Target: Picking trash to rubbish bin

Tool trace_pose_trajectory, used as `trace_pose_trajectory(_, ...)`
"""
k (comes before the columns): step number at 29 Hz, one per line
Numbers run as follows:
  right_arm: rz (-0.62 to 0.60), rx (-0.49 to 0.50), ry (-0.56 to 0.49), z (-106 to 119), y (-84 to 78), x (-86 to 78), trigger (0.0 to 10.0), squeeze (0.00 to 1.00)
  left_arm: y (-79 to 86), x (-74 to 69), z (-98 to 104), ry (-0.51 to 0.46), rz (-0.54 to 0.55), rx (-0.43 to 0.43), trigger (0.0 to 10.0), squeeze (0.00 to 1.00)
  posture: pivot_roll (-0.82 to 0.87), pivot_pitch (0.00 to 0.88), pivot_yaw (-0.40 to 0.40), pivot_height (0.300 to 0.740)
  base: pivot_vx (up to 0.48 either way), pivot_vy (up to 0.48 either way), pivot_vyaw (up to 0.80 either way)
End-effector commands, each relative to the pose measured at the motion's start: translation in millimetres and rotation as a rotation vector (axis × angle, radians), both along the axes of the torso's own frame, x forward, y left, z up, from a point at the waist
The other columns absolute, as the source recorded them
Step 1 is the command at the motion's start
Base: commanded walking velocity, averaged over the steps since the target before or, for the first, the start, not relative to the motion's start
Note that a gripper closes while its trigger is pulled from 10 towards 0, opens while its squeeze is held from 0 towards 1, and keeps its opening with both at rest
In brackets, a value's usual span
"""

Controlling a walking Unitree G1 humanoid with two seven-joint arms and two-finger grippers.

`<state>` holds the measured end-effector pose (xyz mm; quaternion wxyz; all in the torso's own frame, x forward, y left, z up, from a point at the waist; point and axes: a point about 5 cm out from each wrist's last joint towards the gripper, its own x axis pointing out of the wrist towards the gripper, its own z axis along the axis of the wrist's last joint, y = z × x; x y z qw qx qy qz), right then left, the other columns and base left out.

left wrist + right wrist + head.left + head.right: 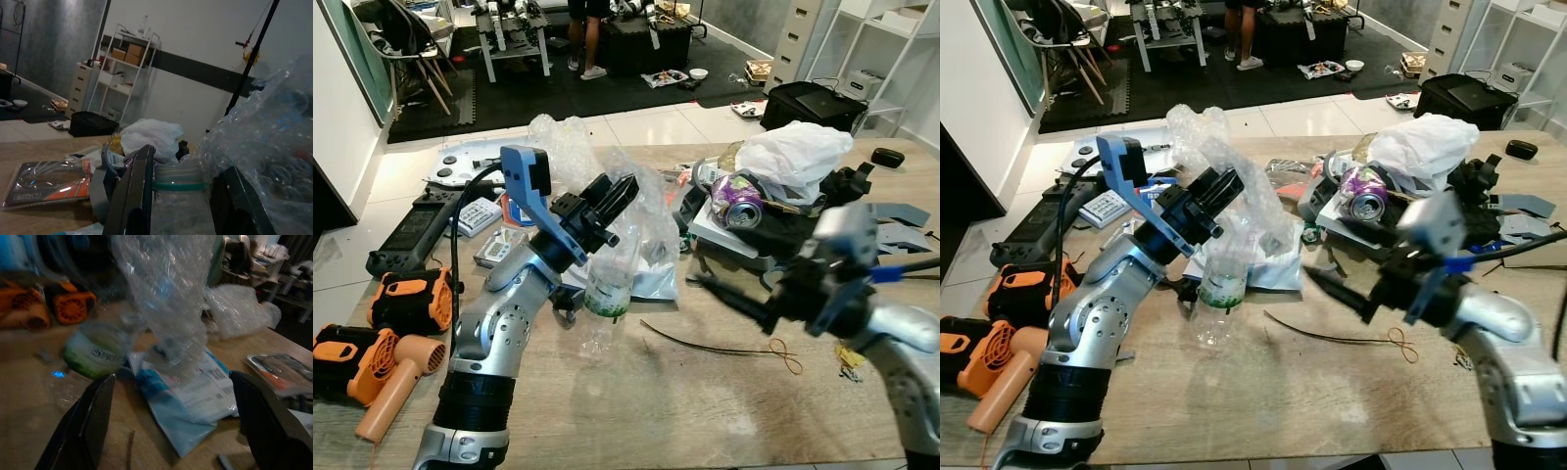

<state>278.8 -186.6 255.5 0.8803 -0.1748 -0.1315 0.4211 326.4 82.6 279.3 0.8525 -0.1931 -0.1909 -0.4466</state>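
The clear plastic bottle (609,284) has a green and white label, and in the right wrist view the letters "Spri" can be read on it. It is held above the wooden bench (685,392), near the middle of it. The left gripper (612,211) has its jaws closed on the neck of the bottle, just under the pale green cap ring; the left wrist view shows one black finger (134,196) on each side of the neck. A sheet of bubble wrap (570,147), transparent and full of small round cells, hangs over this gripper and the bottle.

The right gripper (729,299) is well above the bench, near the bottle but not touching it. Its jaws stand wide apart, with nothing between them.

Under the bottle lies a flat white and blue plastic pouch (188,401) with small printed text and a square code; the text is too blurred to read. Behind the right gripper there is a pile with a crushed purple can (739,201) and a crumpled white plastic bag (793,152). A thin dark wire (724,348) lies on the wood.
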Motion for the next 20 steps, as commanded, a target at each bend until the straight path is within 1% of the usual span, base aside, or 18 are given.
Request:
trace_pose_trajectory(1, -0.030, -0.020, -0.019, -2, 2.7, 4.3, 10.0, 0.00, -3.7, -4.8, -1, 0.001, -0.026, 0.001, 10.0, 0.00, -0.16, 0.191, 0.049, 0.740, 0.000, 0.000, 0.00)
trace_pose_trajectory(2, -0.085, -0.003, -0.033, -2, 2.9, 12.7, 10.0, 0.00, -5.4, -6.1, -1, 0.001, -0.034, -0.001, 10.0, 0.00, -0.16, 0.192, 0.050, 0.740, 0.000, 0.000, 0.00)
trace_pose_trajectory(3, -0.085, -0.003, -0.033, -2, 2.9, 12.7, 10.0, 0.00, -5.4, -6.1, -1, 0.001, -0.034, -0.001, 10.0, 0.00, -0.16, 0.192, 0.050, 0.740, 0.000, 0.000, 0.00)
trace_pose_trajectory(4, -0.116, -0.004, -0.049, -2, 2.8, 16.8, 10.0, 0.00, -6.3, -6.8, -1, 0.002, -0.038, -0.001, 10.0, 0.00, -0.16, 0.192, 0.050, 0.740, 0.000, 0.000, 0.00)
trace_pose_trajectory(5, -0.172, 0.000, -0.081, -1, 3.2, 23.6, 10.0, 0.00, -8.1, -8.4, -2, 0.000, -0.049, 0.003, 10.0, 0.00, -0.15, 0.192, 0.051, 0.740, 0.000, 0.000, 0.00)
trace_pose_trajectory(7, -0.200, 0.003, -0.101, 0, 4.2, 27.1, 10.0, 0.00, -9.4, -9.9, -2, -0.003, -0.063, 0.006, 10.0, 0.00, -0.15, 0.192, 0.051, 0.740, 0.000, 0.000, 0.00)
trace_pose_trajectory(8, -0.203, 0.025, -0.104, 1, 5.8, 28.3, 10.0, 0.00, -10.5, -10.8, -2, -0.005, -0.069, 0.008, 10.0, 0.00, -0.15, 0.192, 0.051, 0.740, 0.000, 0.000, 0.00)
trace_pose_trajectory(9, -0.182, 0.057, -0.100, 2, 11.9, 28.6, 10.0, 0.00, -12.8, -11.8, -2, -0.005, -0.076, 0.010, 10.0, 0.00, -0.15, 0.192, 0.050, 0.740, 0.000, 0.000, 0.00)
trace_pose_trajectory(10, -0.182, 0.057, -0.100, 2, 11.9, 28.6, 10.0, 0.00, -12.8, -11.8, -2, -0.005, -0.076, 0.010, 10.0, 0.00, -0.15, 0.192, 0.050, 0.740, 0.000, 0.000, 0.00)
trace_pose_trajectory(11, -0.156, 0.071, -0.090, 1, 16.8, 27.7, 10.0, 0.00, -14.2, -12.2, -2, -0.004, -0.078, 0.010, 10.0, 0.00, -0.15, 0.192, 0.050, 0.740, 0.000, 0.000, 0.00)
trace_pose_trajectory(16, -0.124, 0.084, -0.076, -1, 22.5, 26.7, 10.0, 0.00, -16.0, -12.8, -3, -0.002, -0.082, 0.009, 10.0, 0.00, -0.15, 0.191, 0.049, 0.740, 0.000, 0.000, 0.00)
trace_pose_trajectory(18, -0.086, 0.101, -0.058, -4, 28.9, 25.6, 10.0, 0.00, -18.4, -14.3, -3, 0.000, -0.092, 0.008, 10.0, 0.00, -0.15, 0.190, 0.048, 0.740, 0.000, 0.000, 0.00)
trace_pose_trajectory(20, -0.074, 0.110, -0.058, -5, 32.5, 26.1, 10.0, 0.00, -19.8, -15.4, -4, 0.001, -0.098, 0.009, 10.0, 0.00, -0.15, 0.190, 0.047, 0.740, 0.000, 0.000, 0.00)
